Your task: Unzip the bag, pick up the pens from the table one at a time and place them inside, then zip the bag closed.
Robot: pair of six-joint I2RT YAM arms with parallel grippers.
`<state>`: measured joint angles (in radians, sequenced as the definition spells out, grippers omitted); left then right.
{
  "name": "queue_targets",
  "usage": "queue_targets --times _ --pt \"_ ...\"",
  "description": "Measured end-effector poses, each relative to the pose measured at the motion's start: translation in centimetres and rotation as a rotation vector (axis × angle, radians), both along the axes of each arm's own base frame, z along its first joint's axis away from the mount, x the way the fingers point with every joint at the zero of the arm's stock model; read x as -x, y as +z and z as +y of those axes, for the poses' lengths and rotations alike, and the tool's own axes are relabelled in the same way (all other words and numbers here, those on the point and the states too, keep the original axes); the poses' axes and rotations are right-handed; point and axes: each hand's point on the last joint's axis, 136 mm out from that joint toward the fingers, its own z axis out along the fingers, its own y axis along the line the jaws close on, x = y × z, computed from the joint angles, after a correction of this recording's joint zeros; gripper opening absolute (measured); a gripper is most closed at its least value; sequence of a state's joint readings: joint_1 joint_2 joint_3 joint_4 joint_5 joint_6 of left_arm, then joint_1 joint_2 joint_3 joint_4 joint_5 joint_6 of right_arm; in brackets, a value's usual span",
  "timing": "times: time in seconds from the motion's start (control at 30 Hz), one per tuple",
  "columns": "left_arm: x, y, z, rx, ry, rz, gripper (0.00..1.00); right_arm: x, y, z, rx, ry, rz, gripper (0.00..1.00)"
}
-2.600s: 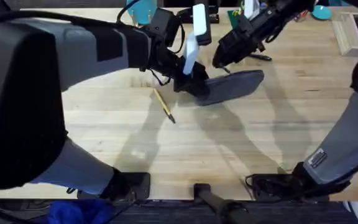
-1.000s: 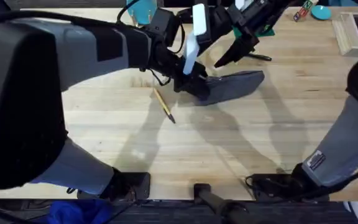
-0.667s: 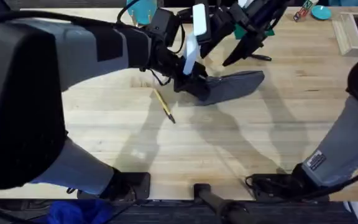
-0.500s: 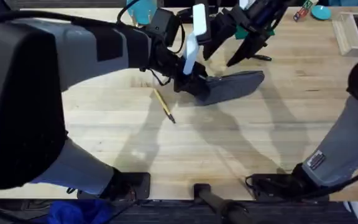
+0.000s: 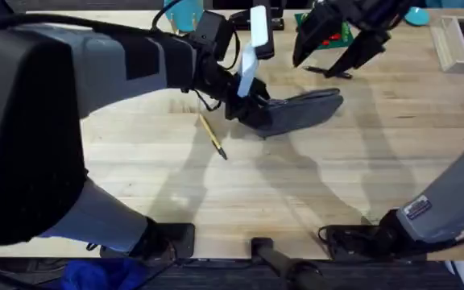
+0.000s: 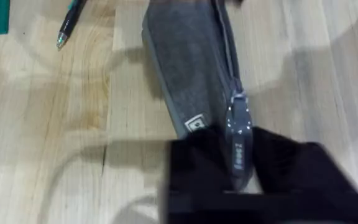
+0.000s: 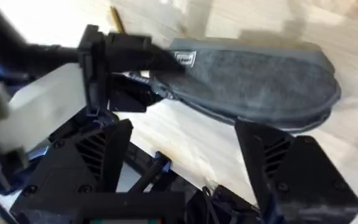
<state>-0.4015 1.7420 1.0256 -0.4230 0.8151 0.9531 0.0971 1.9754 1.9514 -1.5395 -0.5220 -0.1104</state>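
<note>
The grey-blue bag [image 5: 306,108] lies on the table [image 5: 296,185] at the back middle. My left gripper [image 5: 252,109] is opening around the zipper pull [image 6: 238,134] at the bag's left end; the left wrist view shows the pull between the dark fingers [image 6: 191,177]. My right gripper [image 5: 334,50] hangs open and wide behind the bag, over the black pen [image 5: 329,72]. In the right wrist view the bag [image 7: 260,81] lies beyond its fingertips. The yellow pen [image 5: 213,135] lies left of the bag, towards the front. The black pen [image 6: 70,22] lies left of the bag in the left wrist view.
A green brick plate [image 5: 341,34] sits at the back behind the right gripper. A wooden tray [image 5: 451,42] stands at the back right, with a teal object [image 5: 416,14] beside it. Bare wood stretches across the front half of the table.
The right gripper has risen back and to the right, and spread its fingers wide. The left gripper, bag and yellow pen have stayed put.
</note>
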Motion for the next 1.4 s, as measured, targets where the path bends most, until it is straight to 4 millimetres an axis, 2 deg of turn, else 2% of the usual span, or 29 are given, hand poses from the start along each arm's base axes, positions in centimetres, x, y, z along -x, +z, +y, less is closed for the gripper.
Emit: queue_targets --times 0.13,0.17,0.2,0.7,0.97,1.13,1.4 --pt "0.0 -0.1 0.1 -0.005 0.003 0.003 0.869 0.4 1.8 -0.4 -0.002 -0.009 -0.05 0.998" --pt "0.0 -0.1 0.1 -0.008 0.005 0.005 0.962 0.5 2.1 -0.4 -0.003 -0.009 -0.056 0.998" --pt "0.0 -0.1 0.1 -0.009 0.005 0.004 0.986 0.6 2.2 -0.4 -0.002 -0.009 -0.059 0.998" --pt "0.0 -0.1 0.1 -0.009 0.005 0.005 0.995 1.6 2.4 -1.0 0.014 -0.018 -0.019 0.998" --pt "0.0 0.2 0.2 -0.015 0.059 0.054 0.995 2.2 4.0 -2.0 0.018 -0.045 -0.056 0.998" --pt "-0.8 2.3 1.0 -0.045 0.197 0.074 0.995 2.3 4.3 -2.3 0.018 -0.055 -0.064 0.998" --pt "-1.3 7.1 2.8 -0.049 0.396 0.033 0.995 2.3 4.3 -2.3 0.018 -0.056 -0.064 0.997"
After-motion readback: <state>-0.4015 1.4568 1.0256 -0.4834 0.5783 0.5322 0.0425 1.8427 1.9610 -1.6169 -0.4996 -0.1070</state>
